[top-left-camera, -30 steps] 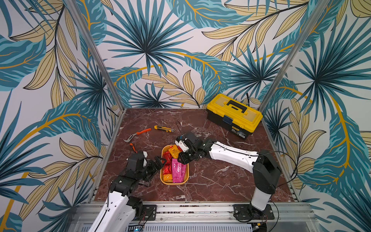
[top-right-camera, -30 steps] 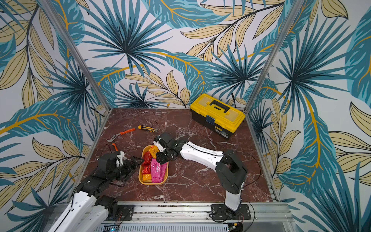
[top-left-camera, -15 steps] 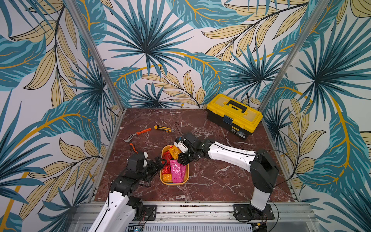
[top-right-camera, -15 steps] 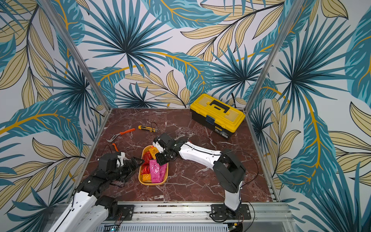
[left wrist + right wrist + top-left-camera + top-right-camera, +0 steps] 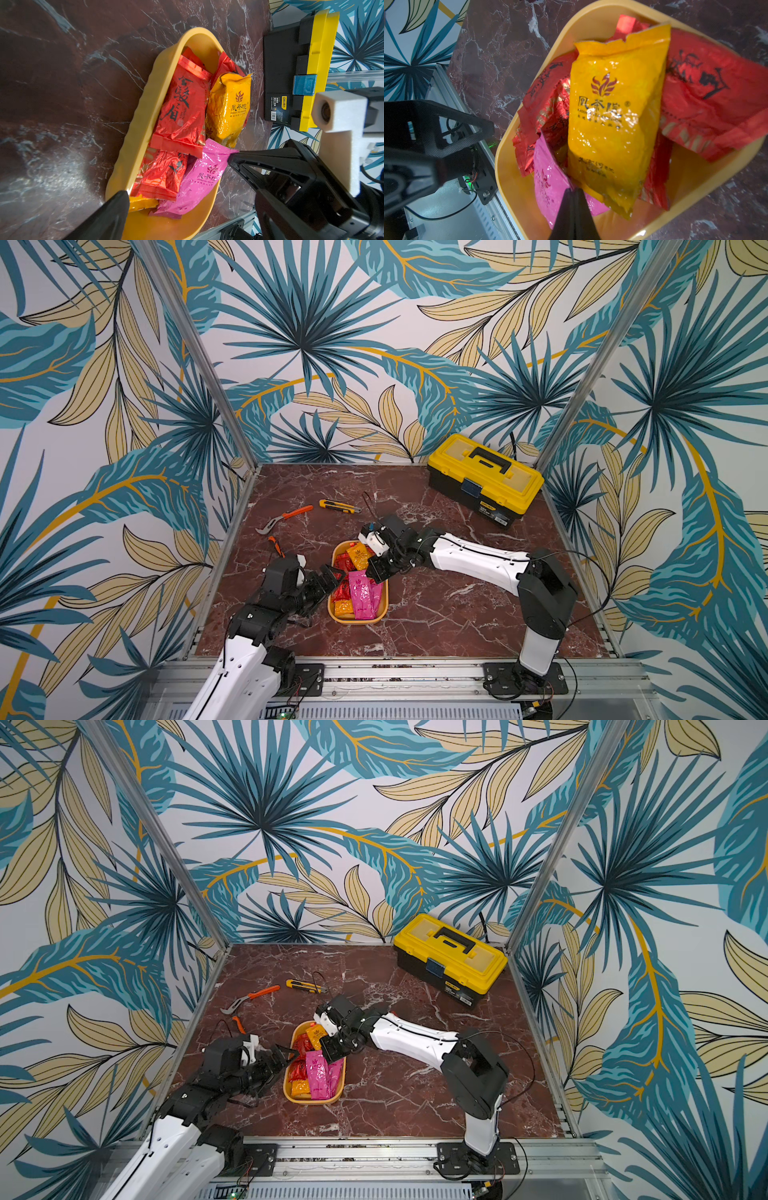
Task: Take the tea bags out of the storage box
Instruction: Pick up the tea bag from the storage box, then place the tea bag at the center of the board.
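Marble tabletop (image 5: 436, 614), leaf-print walls (image 5: 374, 364). I see the R arm stretched low over to the storage box (image 5: 384, 608), right gripper (image 5: 376, 572) clenched on the pink tea bag (image 5: 362, 593) at its end near the box's middle. L arm crouches beside the box, left gripper (image 5: 330, 578) spread wide at its rim. Other tea bags (image 5: 345, 562) lie inside; box & pink bag run front-to-back.

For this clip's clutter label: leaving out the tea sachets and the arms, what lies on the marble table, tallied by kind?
Yellow-lidded toolbox: 1
Mustard storage tray: 1
Utility knife: 1
Orange-handled hand tools: 2 (pliers; second tool, partly hidden)
Total: 5
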Available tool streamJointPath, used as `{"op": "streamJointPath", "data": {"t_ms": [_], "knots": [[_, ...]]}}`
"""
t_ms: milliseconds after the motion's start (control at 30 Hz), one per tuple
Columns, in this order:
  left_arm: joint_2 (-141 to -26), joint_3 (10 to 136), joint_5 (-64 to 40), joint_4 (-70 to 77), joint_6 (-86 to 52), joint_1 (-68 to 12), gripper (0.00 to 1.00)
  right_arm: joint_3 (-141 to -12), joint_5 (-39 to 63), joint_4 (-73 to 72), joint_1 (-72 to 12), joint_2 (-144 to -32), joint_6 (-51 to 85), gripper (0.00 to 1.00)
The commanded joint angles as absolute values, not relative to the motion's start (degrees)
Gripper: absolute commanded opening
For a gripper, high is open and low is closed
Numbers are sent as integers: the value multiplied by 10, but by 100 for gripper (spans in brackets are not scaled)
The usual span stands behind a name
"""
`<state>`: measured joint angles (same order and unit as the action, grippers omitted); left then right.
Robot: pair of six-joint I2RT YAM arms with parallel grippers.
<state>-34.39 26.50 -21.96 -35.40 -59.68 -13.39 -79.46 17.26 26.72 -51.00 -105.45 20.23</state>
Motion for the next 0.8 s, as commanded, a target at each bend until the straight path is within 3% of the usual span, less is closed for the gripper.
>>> {"op": "streamJointPath", "data": {"t_ms": [0,367,767], "knots": [[-341,261,-219,-344,-598,-130,100,-788,178,254,-512,-1030,215,0],[-354,316,-218,-358,-579,-130,100,-787,163,258,-501,-969,224,0],[-500,444,-267,-332,-535,-166,100,-747,152,258,-441,-879,240,0]]}}
